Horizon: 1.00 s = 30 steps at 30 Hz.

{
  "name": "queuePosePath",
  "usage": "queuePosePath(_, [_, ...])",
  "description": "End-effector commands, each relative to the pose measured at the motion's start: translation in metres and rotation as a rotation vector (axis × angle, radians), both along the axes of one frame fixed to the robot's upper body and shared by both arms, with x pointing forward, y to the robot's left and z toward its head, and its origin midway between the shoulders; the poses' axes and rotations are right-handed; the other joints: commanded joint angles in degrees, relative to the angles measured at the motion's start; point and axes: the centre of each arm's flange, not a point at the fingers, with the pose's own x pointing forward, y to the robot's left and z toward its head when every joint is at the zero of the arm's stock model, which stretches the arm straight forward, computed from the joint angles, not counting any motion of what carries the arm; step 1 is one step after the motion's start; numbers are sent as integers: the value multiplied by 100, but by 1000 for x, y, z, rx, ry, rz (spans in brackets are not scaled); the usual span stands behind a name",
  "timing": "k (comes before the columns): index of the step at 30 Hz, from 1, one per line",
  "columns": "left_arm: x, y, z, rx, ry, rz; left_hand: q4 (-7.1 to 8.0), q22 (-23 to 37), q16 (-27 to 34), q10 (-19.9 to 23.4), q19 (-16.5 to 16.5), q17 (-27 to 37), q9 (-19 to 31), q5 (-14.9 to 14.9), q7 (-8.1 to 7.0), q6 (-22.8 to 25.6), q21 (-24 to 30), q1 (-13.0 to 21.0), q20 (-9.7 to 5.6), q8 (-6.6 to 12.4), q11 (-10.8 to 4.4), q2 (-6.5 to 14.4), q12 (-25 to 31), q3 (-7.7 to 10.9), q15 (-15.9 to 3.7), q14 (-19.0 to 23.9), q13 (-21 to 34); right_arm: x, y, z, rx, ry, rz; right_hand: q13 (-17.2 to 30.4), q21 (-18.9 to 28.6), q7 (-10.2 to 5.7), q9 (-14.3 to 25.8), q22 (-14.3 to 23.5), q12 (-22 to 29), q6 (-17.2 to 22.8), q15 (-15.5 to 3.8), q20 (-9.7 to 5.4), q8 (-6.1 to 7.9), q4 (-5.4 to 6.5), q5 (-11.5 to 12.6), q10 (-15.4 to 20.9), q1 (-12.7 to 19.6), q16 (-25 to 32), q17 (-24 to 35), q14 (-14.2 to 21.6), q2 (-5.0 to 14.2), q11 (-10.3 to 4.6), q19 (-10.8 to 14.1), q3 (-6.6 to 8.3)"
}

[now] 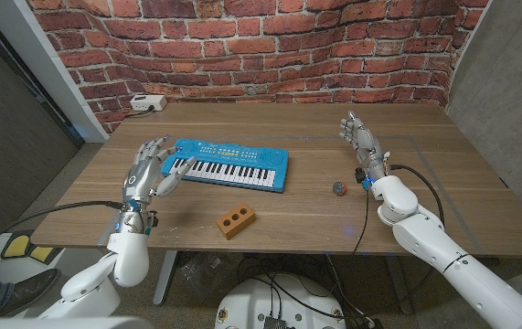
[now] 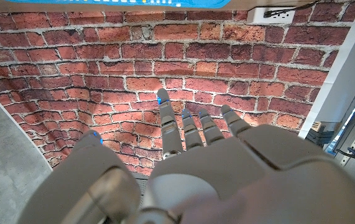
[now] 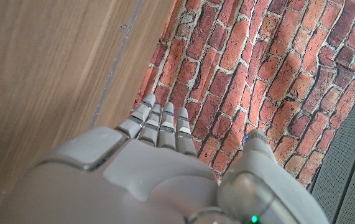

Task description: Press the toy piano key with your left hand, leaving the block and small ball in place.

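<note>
A blue toy piano (image 1: 231, 164) with white and black keys lies near the table's middle, slightly left. My left hand (image 1: 151, 172) hovers at the piano's left end with its fingers spread, the fingertips above the leftmost keys; they do not touch them. In front of the piano lies an orange block (image 1: 238, 220) with holes. A small multicoloured ball (image 1: 338, 189) sits to the right of the piano. My right hand (image 1: 361, 142) stands open beyond the ball, fingers straight and holding nothing. In the left wrist view my left hand (image 2: 196, 168) has extended fingers, with the piano's edge (image 2: 127, 4) beyond.
A white power strip (image 1: 148, 103) sits at the table's back left corner against the brick wall. Cables (image 1: 366, 215) run along both forearms. The wooden table (image 1: 443, 192) has bare surface on the right and along the front.
</note>
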Motion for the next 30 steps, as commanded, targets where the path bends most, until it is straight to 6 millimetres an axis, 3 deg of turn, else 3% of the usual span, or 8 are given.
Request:
queuePosePath(1, [4,1,-1,18,3,34,-25,23,56,95,43,11,6,41,3,98,27,19,5,6,15,52,32,-14,-20,48,14,4,2,-2,-2,19,3,14,-13,-18,18,22,43,11,49,43,-8,2,13,49,-18,-9,29,17,21,5,22,-13])
queuePosePath(7, [4,1,-1,29,5,55,-28,22,52,89,39,9,6,42,-6,138,26,42,-1,-11,-56,73,25,-12,-27,55,13,6,3,-2,-9,17,5,14,-23,-18,18,22,43,9,51,41,-10,0,13,52,-18,-11,29,15,21,10,25,-14])
queuePosePath(30, [11,-4,3,79,19,115,-32,22,41,90,10,9,7,39,-55,154,16,78,-13,-84,-43,101,15,-22,-41,49,11,7,1,-1,-1,6,6,15,-54,-18,18,24,42,16,54,45,-13,0,14,57,-26,-12,29,18,23,10,33,-20])
